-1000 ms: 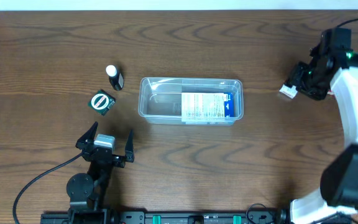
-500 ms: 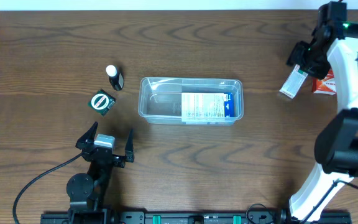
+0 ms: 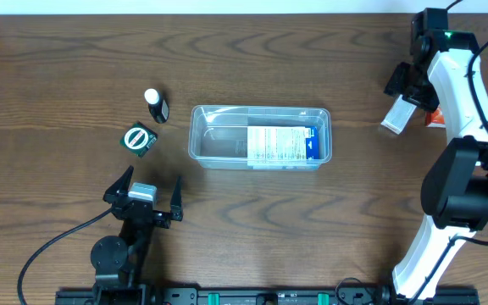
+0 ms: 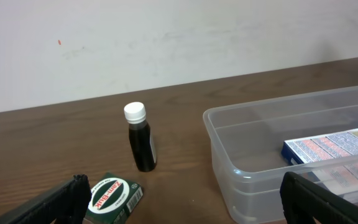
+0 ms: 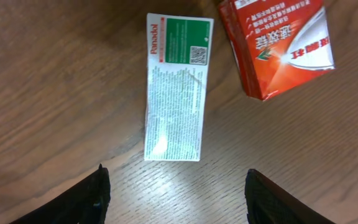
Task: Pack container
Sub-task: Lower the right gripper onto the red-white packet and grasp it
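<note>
The clear plastic container (image 3: 206, 135) stands mid-table with a blue and white box (image 3: 283, 145) lying in its right half. It also shows in the left wrist view (image 4: 229, 149), with the box (image 4: 331, 146) inside. A white Panadol box (image 3: 396, 113) and a red box (image 3: 435, 119) lie flat at the far right; the right wrist view shows both, the white box (image 5: 176, 87) and the red box (image 5: 278, 40). My right gripper (image 3: 403, 85) hovers over them, open and empty (image 5: 179, 199). My left gripper (image 3: 146, 201) is open and empty near the front (image 4: 185, 205).
A small dark bottle with a white cap (image 3: 155, 104) stands left of the container, also in the left wrist view (image 4: 140, 143). A green Zam-Buk box (image 3: 140, 138) lies just in front of it (image 4: 112, 196). A wall runs behind the table's far edge.
My right arm has swung toward the far edge, uncovering the white box and the red box on the table. The left arm has not moved.
</note>
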`<state>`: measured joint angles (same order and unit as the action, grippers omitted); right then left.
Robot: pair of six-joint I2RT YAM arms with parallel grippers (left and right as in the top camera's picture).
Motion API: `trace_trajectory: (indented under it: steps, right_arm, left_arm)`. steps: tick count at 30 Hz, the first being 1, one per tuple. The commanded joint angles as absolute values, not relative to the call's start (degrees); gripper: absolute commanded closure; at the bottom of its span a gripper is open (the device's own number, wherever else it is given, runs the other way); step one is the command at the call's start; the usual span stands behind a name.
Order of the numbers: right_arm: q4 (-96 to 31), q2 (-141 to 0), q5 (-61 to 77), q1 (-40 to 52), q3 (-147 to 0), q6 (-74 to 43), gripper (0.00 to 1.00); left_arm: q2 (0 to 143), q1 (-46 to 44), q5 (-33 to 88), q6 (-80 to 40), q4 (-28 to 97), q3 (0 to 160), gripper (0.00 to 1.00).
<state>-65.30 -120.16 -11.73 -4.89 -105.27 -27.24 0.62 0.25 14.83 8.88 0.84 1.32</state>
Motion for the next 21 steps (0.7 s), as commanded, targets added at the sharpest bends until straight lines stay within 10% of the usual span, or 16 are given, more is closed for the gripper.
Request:
trace_trajectory:
  steps: [1,21]
  right_arm:
    - [-64.84,-123.02,-13.52,-4.47,-106.02,-29.71,0.32]
    - [-59.44,-125.25,-8.97,-8.25,-106.10,-31.31,0.26]
  left_arm:
    - [0.23,0.08,15.44,9.19,2.68,0.23,0.02]
    - [0.23,0.08,15.44,9.19,2.68,0.23,0.02]
